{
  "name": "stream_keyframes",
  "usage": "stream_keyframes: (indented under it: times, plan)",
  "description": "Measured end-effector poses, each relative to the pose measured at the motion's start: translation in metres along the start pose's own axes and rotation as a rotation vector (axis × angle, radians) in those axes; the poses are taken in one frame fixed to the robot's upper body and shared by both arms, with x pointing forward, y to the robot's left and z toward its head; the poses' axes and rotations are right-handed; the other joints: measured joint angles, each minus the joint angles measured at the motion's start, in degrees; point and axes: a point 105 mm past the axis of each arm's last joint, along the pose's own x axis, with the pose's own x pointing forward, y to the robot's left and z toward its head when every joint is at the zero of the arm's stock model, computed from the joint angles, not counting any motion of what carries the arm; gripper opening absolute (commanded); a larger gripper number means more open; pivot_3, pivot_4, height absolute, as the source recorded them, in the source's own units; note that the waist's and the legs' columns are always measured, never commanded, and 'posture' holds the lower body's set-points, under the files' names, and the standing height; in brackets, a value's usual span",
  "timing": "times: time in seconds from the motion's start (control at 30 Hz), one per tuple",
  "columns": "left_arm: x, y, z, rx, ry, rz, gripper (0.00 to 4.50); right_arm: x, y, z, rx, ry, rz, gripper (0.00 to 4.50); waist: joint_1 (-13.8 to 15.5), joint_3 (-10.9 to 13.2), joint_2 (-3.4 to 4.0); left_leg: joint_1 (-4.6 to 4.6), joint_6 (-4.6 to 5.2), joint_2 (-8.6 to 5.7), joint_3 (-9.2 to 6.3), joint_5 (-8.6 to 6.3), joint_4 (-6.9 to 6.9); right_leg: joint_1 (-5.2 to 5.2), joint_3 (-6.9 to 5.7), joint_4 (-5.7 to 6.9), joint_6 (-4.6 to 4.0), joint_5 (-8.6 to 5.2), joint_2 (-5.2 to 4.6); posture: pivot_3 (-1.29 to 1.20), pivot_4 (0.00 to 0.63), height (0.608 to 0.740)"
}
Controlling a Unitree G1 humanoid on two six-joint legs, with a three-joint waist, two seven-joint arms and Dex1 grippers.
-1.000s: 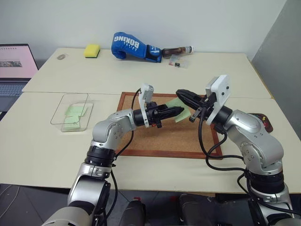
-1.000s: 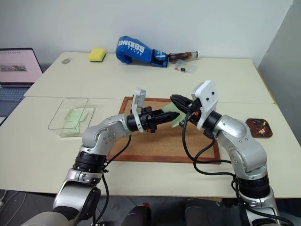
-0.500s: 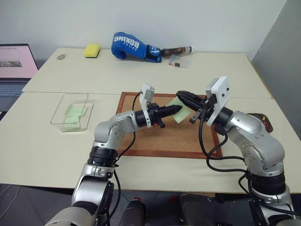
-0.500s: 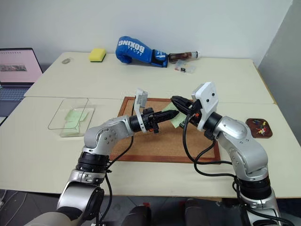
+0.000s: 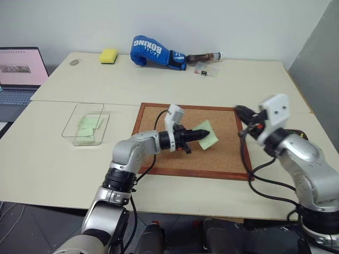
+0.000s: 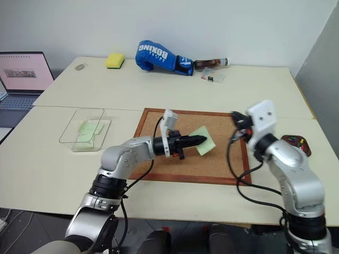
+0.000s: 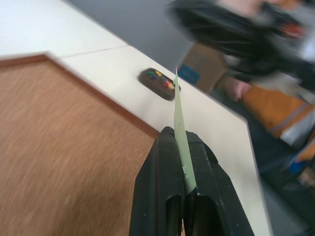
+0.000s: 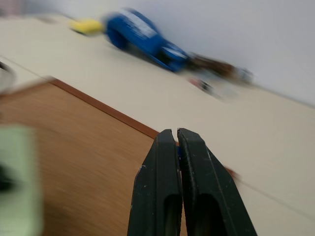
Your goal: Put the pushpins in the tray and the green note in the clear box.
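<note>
My left gripper (image 7: 183,147) pinches the green note (image 5: 204,136) by its edge, holding it well above the corkboard (image 5: 159,117), near the board's middle. My right gripper (image 8: 177,140) has its fingers pressed together; a speck of blue shows between the tips, too small to tell. It hangs over the corkboard's right edge. The tray (image 7: 158,83) lies right of the corkboard, the clear box (image 5: 71,125) left of it, pale green slips inside.

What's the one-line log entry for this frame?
left end effector: shut on note over corkboard | right end effector: shut | box: notes inside
</note>
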Motion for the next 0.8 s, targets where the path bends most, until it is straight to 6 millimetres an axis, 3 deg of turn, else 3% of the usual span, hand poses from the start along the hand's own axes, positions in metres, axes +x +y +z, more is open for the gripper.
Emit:
stream_keyframes:
  times: [0.13, 0.23, 0.4, 0.53, 0.8]
  plan:
    - [0.021, -0.016, 0.000, 0.281, 0.063, -0.068, 0.04, -0.015, -0.059, -0.041, 0.065, 0.153, -0.238, 0.00, -0.9, 0.0, 0.05, 0.14, 0.02, 0.05, 0.21, -0.01, -0.02, 0.01, 0.17, 0.05, 0.00, 0.00, 0.06, 0.00, 0.150, 0.740]
    - [0.031, -0.021, 0.001, 0.387, 0.066, -0.094, 0.04, -0.019, -0.083, -0.052, 0.113, 0.195, -0.308, 0.00, -1.3, 0.0, 0.05, 0.16, 0.05, 0.08, 0.22, 0.01, 0.01, 0.01, 0.19, 0.07, -0.02, 0.02, 0.11, 0.00, 0.150, 0.740]
    - [0.045, -0.021, 0.002, 0.421, 0.047, -0.072, 0.04, -0.010, -0.097, -0.058, 0.160, 0.232, -0.294, 0.00, -1.6, 0.0, 0.07, 0.14, 0.06, 0.05, 0.22, 0.01, 0.11, 0.06, 0.23, 0.04, 0.14, 0.12, 0.11, 0.00, 0.150, 0.740]
    - [0.054, -0.026, 0.005, 0.409, 0.018, -0.066, 0.04, 0.002, -0.095, -0.063, 0.195, 0.242, -0.251, 0.00, -1.7, 0.0, 0.08, 0.11, 0.10, 0.05, 0.21, -0.01, 0.07, 0.05, 0.24, 0.02, 0.19, 0.14, 0.12, 0.00, 0.150, 0.740]
    - [0.041, -0.023, -0.008, 0.373, 0.057, -0.032, 0.04, 0.022, -0.099, -0.081, 0.252, 0.247, -0.231, 0.00, -1.9, 0.0, 0.10, 0.13, 0.11, 0.05, 0.24, -0.01, 0.11, 0.06, 0.28, 0.04, 0.19, 0.15, 0.12, 0.00, 0.150, 0.740]
